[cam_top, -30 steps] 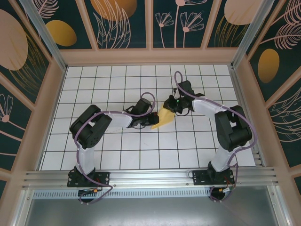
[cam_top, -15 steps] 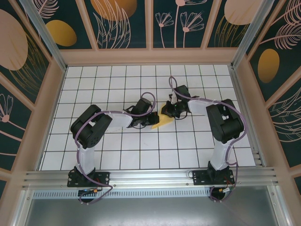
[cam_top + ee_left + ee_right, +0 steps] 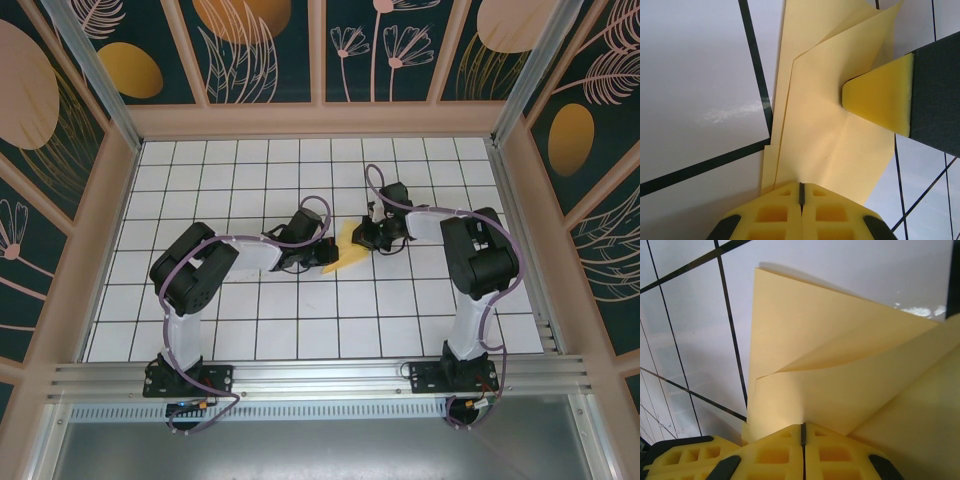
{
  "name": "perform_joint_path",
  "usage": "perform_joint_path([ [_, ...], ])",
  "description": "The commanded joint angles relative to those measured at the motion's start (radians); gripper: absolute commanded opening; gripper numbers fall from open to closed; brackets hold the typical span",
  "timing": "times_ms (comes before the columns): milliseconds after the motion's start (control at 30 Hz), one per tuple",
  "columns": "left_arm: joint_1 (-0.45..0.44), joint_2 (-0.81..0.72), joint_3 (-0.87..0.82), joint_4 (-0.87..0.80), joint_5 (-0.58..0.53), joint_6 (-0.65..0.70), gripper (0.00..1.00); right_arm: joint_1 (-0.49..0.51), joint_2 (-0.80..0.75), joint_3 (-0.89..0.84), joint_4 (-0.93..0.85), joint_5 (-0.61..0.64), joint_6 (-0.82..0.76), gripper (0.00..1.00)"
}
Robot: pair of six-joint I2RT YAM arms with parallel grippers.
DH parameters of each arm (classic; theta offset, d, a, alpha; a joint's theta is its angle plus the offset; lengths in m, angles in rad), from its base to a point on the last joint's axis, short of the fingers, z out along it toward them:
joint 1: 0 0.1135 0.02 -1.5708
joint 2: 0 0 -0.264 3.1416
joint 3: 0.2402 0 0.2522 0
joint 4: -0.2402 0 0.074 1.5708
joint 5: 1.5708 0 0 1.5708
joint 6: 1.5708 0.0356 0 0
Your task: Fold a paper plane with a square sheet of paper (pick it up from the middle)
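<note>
The left end effector (image 3: 322,251) and right end effector (image 3: 366,238) both pinch the part-folded yellow paper sheet (image 3: 347,258) (mid-fold). Next, likely: press the crease flat.

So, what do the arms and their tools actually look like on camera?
The left arm and right arm match: white links, bulky black joints, a purple cable looped alongside. The left tool and right tool both have yellow pads with square pockets, backed in black.

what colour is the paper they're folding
Plain pale yellow paper, no pattern; shows best in the left wrist view.
</note>
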Motion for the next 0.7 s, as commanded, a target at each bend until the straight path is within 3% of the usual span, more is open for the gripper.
perform_joint_path([
  [0,-0.002,0.031,-0.039,-0.106,-0.031,0.001,0.0,-0.009,-0.009,-0.015,0.017,-0.006,-0.034,0.09],
  [133,-0.001,0.024,-0.039,-0.101,-0.035,-0.005,0.0,-0.016,-0.087,-0.054,0.037,-0.005,0.0,0.13],
  [333,-0.002,0.007,-0.039,-0.073,-0.037,-0.024,0.0,-0.015,-0.158,-0.116,0.038,0.086,0.094,0.27],
  [667,-0.002,-0.018,-0.077,-0.014,-0.023,-0.073,0.0,0.002,-0.072,-0.042,0.019,0.077,0.106,0.29],
])
